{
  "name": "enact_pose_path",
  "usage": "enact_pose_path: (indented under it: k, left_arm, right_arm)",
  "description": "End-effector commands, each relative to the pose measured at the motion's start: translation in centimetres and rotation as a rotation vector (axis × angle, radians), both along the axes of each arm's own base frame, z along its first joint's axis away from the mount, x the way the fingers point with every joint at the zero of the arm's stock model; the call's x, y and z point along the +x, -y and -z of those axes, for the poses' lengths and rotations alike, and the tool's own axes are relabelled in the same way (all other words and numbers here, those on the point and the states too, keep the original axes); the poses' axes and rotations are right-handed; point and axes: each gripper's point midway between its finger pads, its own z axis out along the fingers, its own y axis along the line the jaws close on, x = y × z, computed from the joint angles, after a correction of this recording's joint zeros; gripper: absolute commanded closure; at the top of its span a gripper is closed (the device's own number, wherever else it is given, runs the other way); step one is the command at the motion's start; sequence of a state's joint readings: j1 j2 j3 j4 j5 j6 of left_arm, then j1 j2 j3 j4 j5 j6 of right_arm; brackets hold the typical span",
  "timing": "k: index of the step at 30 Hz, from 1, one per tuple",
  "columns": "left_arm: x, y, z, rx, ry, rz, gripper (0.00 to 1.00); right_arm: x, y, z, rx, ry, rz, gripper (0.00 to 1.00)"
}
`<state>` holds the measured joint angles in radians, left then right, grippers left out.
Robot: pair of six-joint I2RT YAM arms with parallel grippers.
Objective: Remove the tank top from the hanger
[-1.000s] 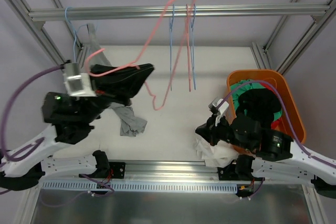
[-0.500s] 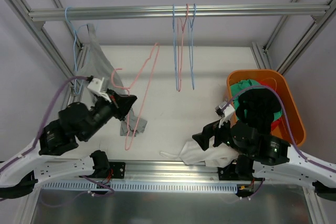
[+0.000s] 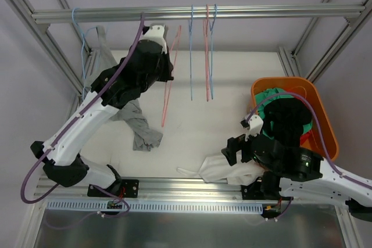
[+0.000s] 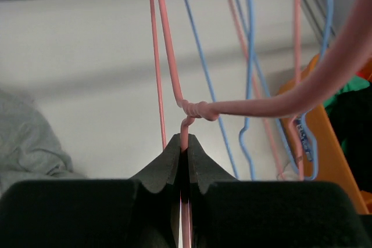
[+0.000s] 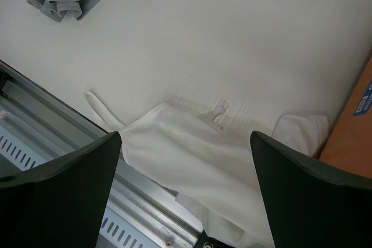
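The thin pink wire hanger (image 4: 197,110) is pinched in the left fingers (image 4: 160,164); a loose grip could drop it. The right fingers (image 5: 70,178) are spread over the white fabric tank top (image 5: 186,155).

The top external camera looks down from behind over the whole table (image 3: 244,85). The left wrist camera faces far, tight on the pink hanger (image 4: 256,108); the right wrist camera looks down closely on the white tank top (image 5: 186,155), shared overhead.

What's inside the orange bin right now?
Green fabric and black fabric show in the orange bin, plus a red sliver. The right arm covers its near end, and anything beneath the clothes is hidden.
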<state>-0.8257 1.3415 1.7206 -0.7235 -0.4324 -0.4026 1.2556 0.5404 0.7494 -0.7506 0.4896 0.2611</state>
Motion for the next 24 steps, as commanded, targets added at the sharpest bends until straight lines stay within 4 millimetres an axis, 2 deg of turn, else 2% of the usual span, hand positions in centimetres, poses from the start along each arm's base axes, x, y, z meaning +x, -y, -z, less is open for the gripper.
enact_pose_path:
  k: [1,2,6,10,14,19,24]
  left_arm:
    - [0.9,1.5,-4.1,0.011,0.054,0.091,1.0]
    - [1.6,2.3,-5.4,0.01,0.076,0.111,1.0]
    - [3.6,2.4,-6.4,0.015,0.076,0.104,1.0]
    - [5.5,1.6,-7.1,0.009,0.091,0.076,1.0]
    - [7.5,1.2,-6.2,0.017,0.07,0.059,1.0]
    - [8.9,2.1,-6.1,0.013,0.071,0.089,1.0]
    - [10.2,3.3,-4.7,0.008,0.037,0.096,1.0]
  right_arm:
    - [0.2,0.6,-0.4,0.028,0.009,0.034,0.01]
    - [0.1,0.7,-0.5,0.041,0.014,0.036,0.01]
    - [0.0,1.2,-0.5,0.071,0.019,0.042,0.0]
    - [-0.1,1.4,-0.4,0.091,0.02,0.042,0.0]
    - [-0.2,1.6,-0.4,0.098,0.027,0.029,0.01]
    - [-0.1,1.9,-0.4,0.081,0.052,0.022,0.0]
    - [0.0,2.0,0.4,0.065,0.049,0.03,0.01]
